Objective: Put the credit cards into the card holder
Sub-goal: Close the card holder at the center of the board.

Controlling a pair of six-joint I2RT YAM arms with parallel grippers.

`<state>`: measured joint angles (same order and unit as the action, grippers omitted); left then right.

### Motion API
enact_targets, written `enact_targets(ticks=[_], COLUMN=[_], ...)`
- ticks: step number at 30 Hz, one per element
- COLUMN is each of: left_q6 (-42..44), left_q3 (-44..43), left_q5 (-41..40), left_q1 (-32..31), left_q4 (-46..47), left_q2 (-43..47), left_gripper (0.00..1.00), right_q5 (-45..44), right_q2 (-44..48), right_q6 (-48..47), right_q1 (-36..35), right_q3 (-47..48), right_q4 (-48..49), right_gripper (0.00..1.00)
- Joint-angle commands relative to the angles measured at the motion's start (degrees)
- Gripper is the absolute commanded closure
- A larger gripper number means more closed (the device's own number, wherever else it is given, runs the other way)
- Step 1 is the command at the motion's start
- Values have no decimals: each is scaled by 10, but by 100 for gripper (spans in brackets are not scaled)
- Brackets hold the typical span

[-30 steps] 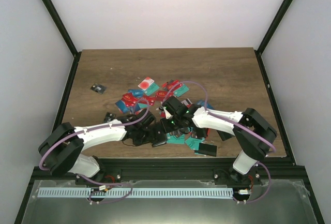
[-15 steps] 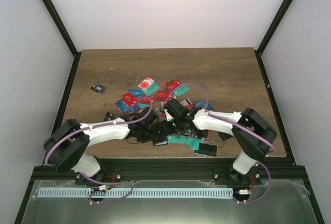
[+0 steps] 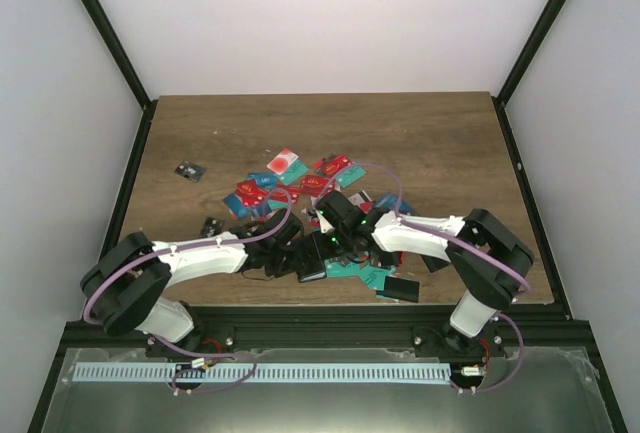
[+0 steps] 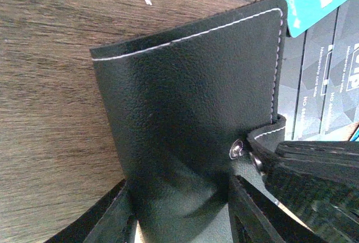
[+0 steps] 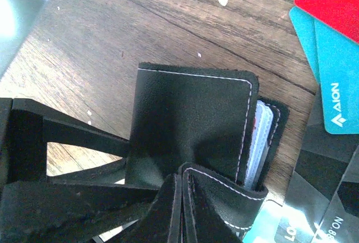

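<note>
Step in hand, as judged: opening the small black grained bifold card holder (image 4: pixel 190 102) with white stitching so that a card can go in.

Position: the card holder lies on the brown wood-grain table (image 3: pixel 430 143), in the lower centre of the overhead view, between the two wrists. The thin plastic credit cards (image 3: pixel 290 178), red, teal and blue, are scattered just above and to the right of it.

Left pincer (image 4: pixel 179 220): part open over the body of the card holder at the bottom of the left wrist view, where the leather is creased between the fingers.

Right pincer (image 5: pixel 182 192): pressed together on the short clasp tab (image 5: pixel 224 184), bottom centre of the right wrist view. The grey-clear inner pockets (image 5: pixel 261 136) show at the holder's right edge.

For a clean step:
- The body is to be pinned low by the left pincer.
- The tab is to be drawn away from the snap, not twisted.
- The flap is to be folded fully back, since a half-open cover would hide the pockets.

Against the earlier overhead frames: the left forearm is shifted rightward toward the holder, the right arm is nearly unmoved, and the card scatter is unchanged.
</note>
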<state>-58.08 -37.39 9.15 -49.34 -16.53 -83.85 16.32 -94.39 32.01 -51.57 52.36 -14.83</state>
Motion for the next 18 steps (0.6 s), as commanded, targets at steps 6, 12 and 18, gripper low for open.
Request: enact_targets(ticks=[6, 12, 18], left_q6=[9, 8, 5], left_q3=[16, -9, -16], left_q5=[7, -3, -24], left_q1=[0, 0, 8], left_q4=[-14, -71, -117], left_q2=[-8, 36, 69], left_gripper=[54, 49, 47], right_q5=[-1, -18, -19], right_q2=[-22, -35, -37], right_q6=[16, 19, 18], right_q1=[-4, -4, -5], right_q3=[-15, -10, -14], right_q4=[32, 24, 23], right_gripper=[99, 99, 99])
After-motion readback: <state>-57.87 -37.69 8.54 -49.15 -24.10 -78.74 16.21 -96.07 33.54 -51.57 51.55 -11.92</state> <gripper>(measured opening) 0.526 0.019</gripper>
